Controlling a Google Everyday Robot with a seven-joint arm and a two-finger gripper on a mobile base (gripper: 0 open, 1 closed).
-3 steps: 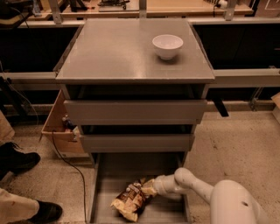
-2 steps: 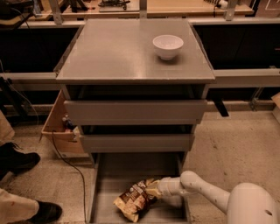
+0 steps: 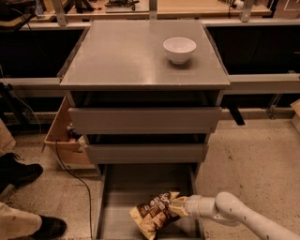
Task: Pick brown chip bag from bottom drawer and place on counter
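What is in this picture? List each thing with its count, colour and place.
counter: one, grey, cabinet top
bowl: one, white, on the counter, right rear
drawer fronts: two, grey, below the counter
bottom drawer: one, grey, pulled out, lowest
brown chip bag: one, brown and tan, in the bottom drawer
wooden box: one, tan, left of cabinet
cable: one, black, floor, left
shoes: two, black, left edge
workbench: one, tan, behind the cabinet
arm: one, white, lower right
gripper: one, tan, at the bag's right end

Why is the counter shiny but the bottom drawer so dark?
Camera view: the counter catches glare, and the white bowl casts a small shadow; the bottom drawer lies in shade, where the gripper meets the brown chip bag.
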